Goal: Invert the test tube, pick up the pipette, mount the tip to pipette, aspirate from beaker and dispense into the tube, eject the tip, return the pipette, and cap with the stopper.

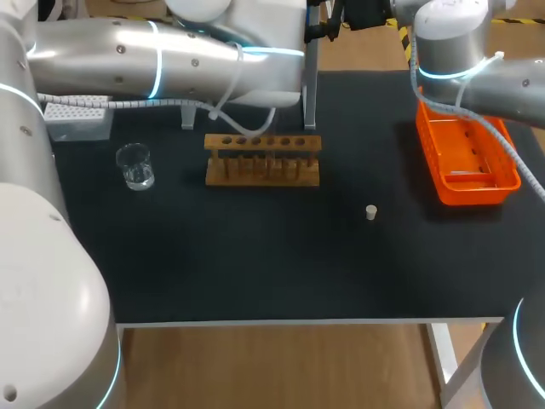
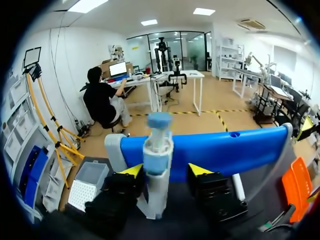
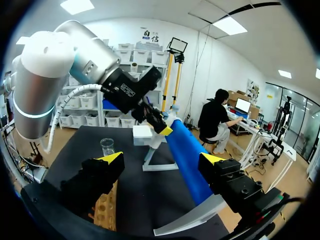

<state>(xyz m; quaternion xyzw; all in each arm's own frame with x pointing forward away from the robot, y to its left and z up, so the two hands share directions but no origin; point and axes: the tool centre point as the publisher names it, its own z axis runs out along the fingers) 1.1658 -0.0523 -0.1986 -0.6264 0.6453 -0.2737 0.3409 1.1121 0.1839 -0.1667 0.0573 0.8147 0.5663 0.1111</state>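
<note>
Nothing on the table (image 1: 255, 273) bears readable print (any markings too small)

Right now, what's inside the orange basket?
Near the front of the orange basket lies a thin pale thing. It is too small to tell what it is. My right arm covers the basket's back end, so anything there is hidden.

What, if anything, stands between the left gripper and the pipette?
Nothing visible does. The pipette sits between the open fingers of the left gripper, at the blue stand. A gap shows beside one finger, so it isn't gripped now.
</note>
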